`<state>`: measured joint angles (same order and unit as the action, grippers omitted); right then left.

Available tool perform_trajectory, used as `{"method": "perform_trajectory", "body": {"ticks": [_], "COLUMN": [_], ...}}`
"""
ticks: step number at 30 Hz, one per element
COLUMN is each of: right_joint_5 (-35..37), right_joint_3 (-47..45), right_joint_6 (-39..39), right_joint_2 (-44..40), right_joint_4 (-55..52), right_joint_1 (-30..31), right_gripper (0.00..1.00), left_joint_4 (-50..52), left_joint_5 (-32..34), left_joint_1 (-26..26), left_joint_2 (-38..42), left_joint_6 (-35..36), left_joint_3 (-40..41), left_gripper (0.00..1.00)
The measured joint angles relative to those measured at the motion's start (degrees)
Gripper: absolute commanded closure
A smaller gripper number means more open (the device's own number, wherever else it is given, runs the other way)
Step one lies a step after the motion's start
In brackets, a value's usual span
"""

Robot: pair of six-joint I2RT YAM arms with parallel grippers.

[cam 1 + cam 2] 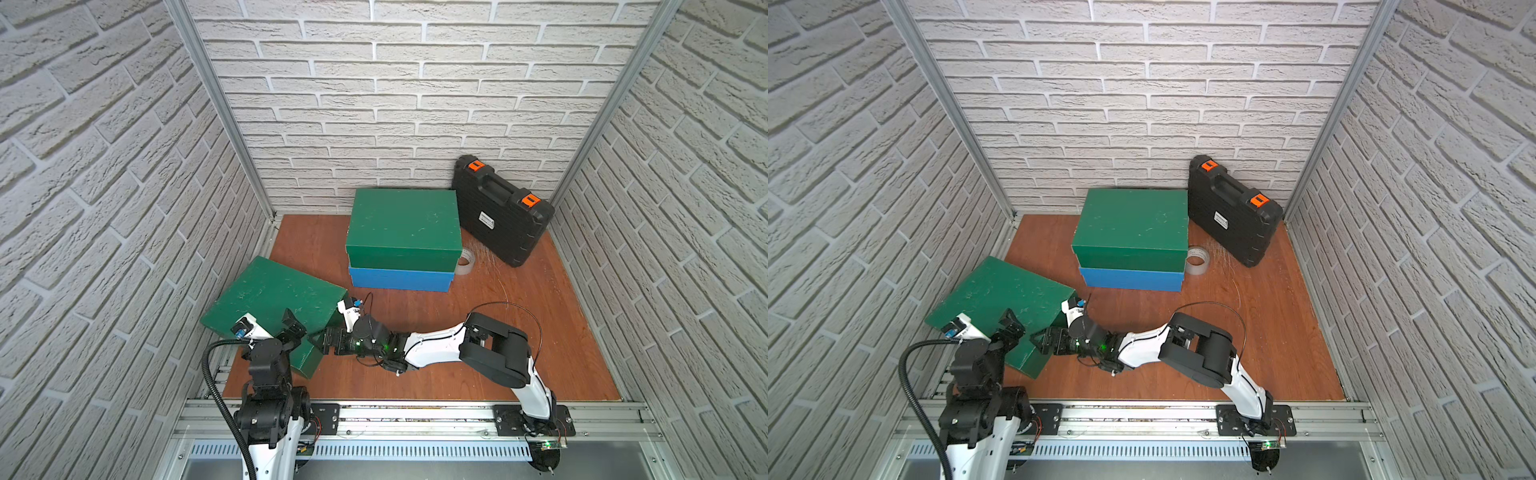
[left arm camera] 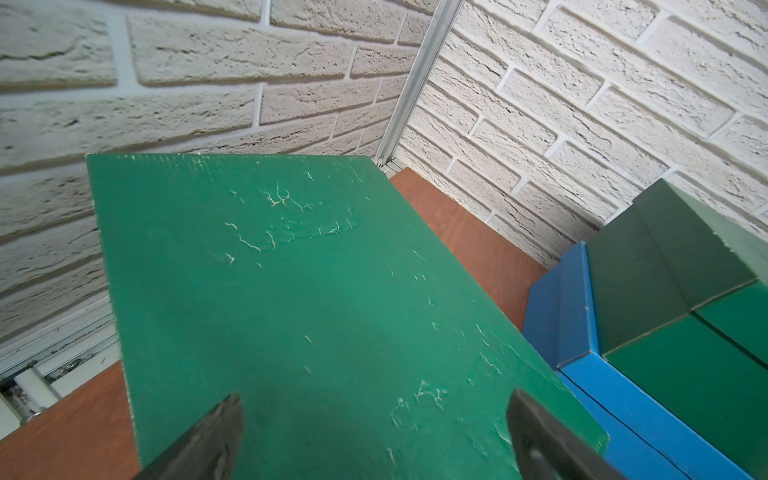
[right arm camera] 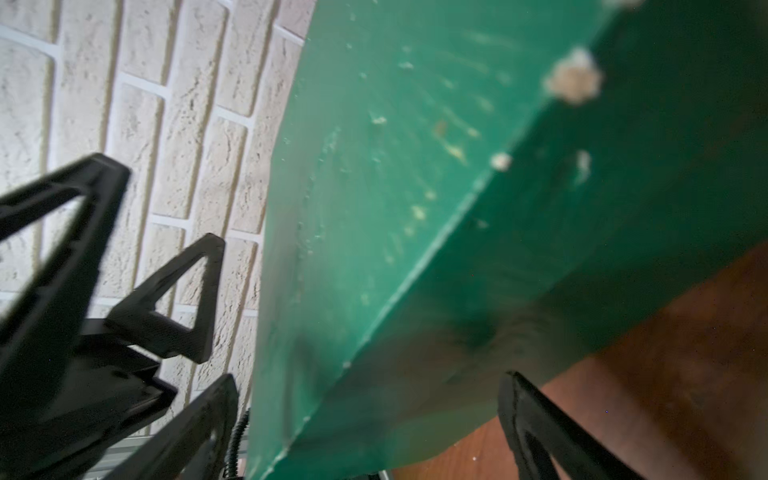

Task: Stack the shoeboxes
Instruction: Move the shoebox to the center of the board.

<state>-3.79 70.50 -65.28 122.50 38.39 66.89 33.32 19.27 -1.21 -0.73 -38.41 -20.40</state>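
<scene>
Final lift pending: loose green box [image 1: 270, 299] lies tilted front left, apart from stacked green box [image 1: 403, 224] on blue box [image 1: 399, 280]. Left gripper [image 2: 374, 399] and right gripper [image 3: 372, 380] at its near end, jaws apart; next needs a two-sided hold, level lift.

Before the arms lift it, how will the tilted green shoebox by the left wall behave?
The tilted green shoebox is plain cardboard, so probably light and slightly flexible. Its scuffed lid looks separate and may lift off alone. Wide and already tipped, it could slide on the smooth floor.
</scene>
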Motion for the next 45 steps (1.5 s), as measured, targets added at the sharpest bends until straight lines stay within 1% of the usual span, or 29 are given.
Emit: {"method": "perform_trajectory", "body": {"ticks": [4, 11, 12, 15, 18, 20, 22, 25, 28, 33, 38, 42, 45], "right_joint_5": [0.0, -1.2, -1.2, -1.4, -1.4, -1.5, -1.4, -0.6, 0.5, 2.5, 1.7, 1.2, 1.7], "right_joint_3": [0.0, 2.9, 3.4, 3.7, 3.7, 3.7, 3.7, 3.4, 0.5, -8.9, -17.1, -23.7, -28.6], "right_joint_6": [-0.9, -2.5, -2.8, -3.3, -3.6, -4.5, -5.3, -5.2, -4.6, -2.2, -2.0, -2.9, -3.3], "right_joint_2": [0.1, 1.1, 1.4, 2.2, 2.7, 2.8, 2.7, 2.3, 0.1, -8.4, -14.8, -21.2, -28.0], "right_joint_4": [1.0, 1.7, 1.8, 1.8, 1.6, 1.7, 2.9, 3.2, 3.4, 2.3, 2.2, 0.7, -3.7], "right_joint_1": [-0.1, -0.4, -0.4, -0.4, -0.5, -0.7, -0.7, -0.7, -0.7, -0.9, -2.2, -3.3, -3.8], "right_gripper": [0.03, 0.16, 0.19, 0.38, 0.53, 0.6, 0.63, 0.66, 0.66, 0.67, 0.69, 0.7, 0.7], "left_joint_4": [0.2, 0.2, 0.2, 0.2, 0.2, 0.2, 0.2, 0.2, 0.2, 0.2, 0.2, 0.3, 0.3], "left_joint_5": [0.0, 0.0, 0.0, 0.0, 0.0, 0.0, 0.0, 0.0, 0.0, 0.0, -0.3, -2.6, -4.5], "left_joint_1": [0.0, 0.0, 0.0, 0.0, 0.0, 0.0, 0.0, 0.0, 0.0, 0.0, 0.0, 0.0, 0.0], "left_joint_2": [0.0, 0.0, 0.0, 0.0, 0.0, 0.0, 0.0, 0.0, 0.0, 0.0, 0.0, 0.0, 0.0], "left_joint_6": [0.0, -0.1, -0.2, -0.2, -0.2, -0.2, -0.2, -0.2, -0.2, -0.2, -0.2, -0.3, -0.7], "left_joint_3": [0.0, 0.0, 0.0, 0.0, 0.0, 0.0, 0.0, 0.0, 0.0, 0.0, 0.0, -0.5, -2.7], "left_gripper": [0.02, 0.02, 0.02, 0.02, 0.02, 0.02, 0.02, 0.02, 0.02, 0.02, 0.02, 0.02, 0.02]}}
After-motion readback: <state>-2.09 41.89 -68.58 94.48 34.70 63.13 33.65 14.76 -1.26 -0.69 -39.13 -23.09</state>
